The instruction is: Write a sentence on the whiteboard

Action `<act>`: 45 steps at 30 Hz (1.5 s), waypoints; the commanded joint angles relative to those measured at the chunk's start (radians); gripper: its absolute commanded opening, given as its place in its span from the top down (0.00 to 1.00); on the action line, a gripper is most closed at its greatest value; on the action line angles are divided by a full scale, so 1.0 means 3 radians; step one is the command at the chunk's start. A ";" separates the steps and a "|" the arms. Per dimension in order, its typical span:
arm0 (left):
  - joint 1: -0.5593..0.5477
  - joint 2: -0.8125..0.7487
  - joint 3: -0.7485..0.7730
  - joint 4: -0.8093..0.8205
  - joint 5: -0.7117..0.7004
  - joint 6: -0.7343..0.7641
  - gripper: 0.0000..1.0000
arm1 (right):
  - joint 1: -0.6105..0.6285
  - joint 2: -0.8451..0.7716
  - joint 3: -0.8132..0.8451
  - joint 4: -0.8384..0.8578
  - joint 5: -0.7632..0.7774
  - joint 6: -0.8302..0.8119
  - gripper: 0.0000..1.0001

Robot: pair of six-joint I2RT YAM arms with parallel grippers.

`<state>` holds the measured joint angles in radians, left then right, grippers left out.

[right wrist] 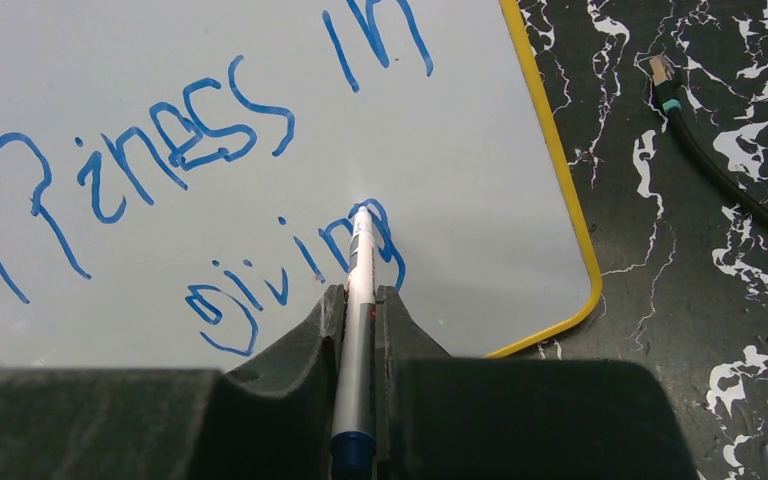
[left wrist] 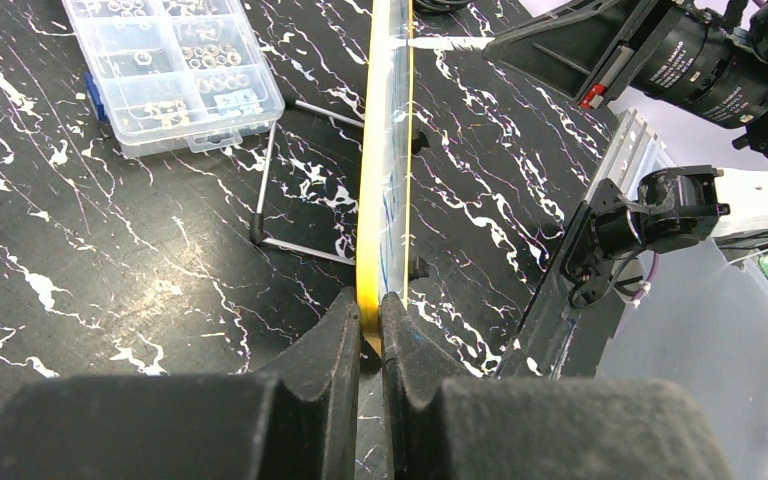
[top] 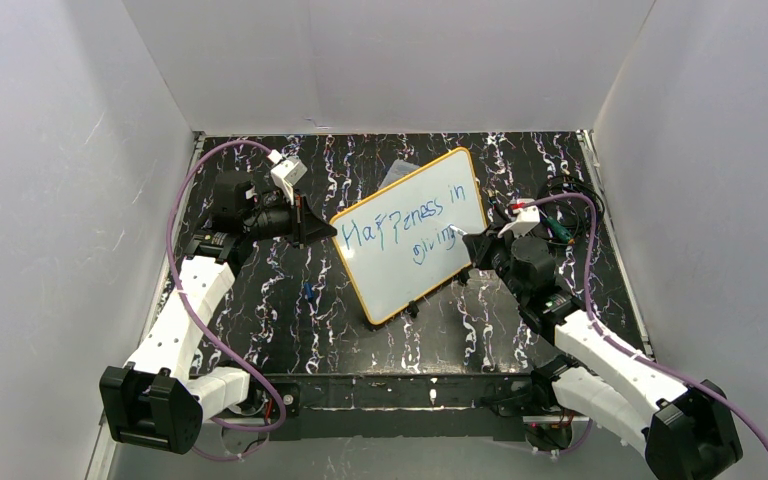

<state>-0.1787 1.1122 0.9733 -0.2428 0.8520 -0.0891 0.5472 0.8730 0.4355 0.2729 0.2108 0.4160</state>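
Note:
The whiteboard with its orange-yellow frame stands tilted on the table's middle. The blue sentence reads "Happiness in giving" in two lines. My left gripper is shut on the whiteboard's left edge; in the left wrist view the board is seen edge-on between my fingers, where the gripper grips it. My right gripper is shut on a white marker with a blue end. Its tip touches the whiteboard at the last letter of "giving" in the lettering. The right gripper is at the board's right side.
A clear plastic compartment box of small parts lies behind the board, beside the board's wire stand legs. A black cable with a teal plug lies right of the board. A small blue object lies left of the board. White walls enclose the table.

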 commanded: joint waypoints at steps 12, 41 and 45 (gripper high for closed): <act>-0.0023 -0.0071 -0.0003 0.0053 0.0126 0.0103 1.00 | 0.0009 -0.0032 -0.0171 -0.0015 0.0039 0.0025 0.99; -0.0023 -0.0072 -0.0003 0.0053 0.0126 0.0097 1.00 | 0.0006 -0.0357 -0.0062 -0.0290 0.0355 -0.0048 0.99; -0.0023 -0.0072 -0.0003 0.0053 0.0131 0.0097 1.00 | 0.0006 -0.0284 -0.0061 -0.0156 0.0392 -0.0071 0.99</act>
<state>-0.1787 1.1122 0.9733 -0.2413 0.8543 -0.0895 0.5476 0.7753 0.3878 0.1795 0.2844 0.4152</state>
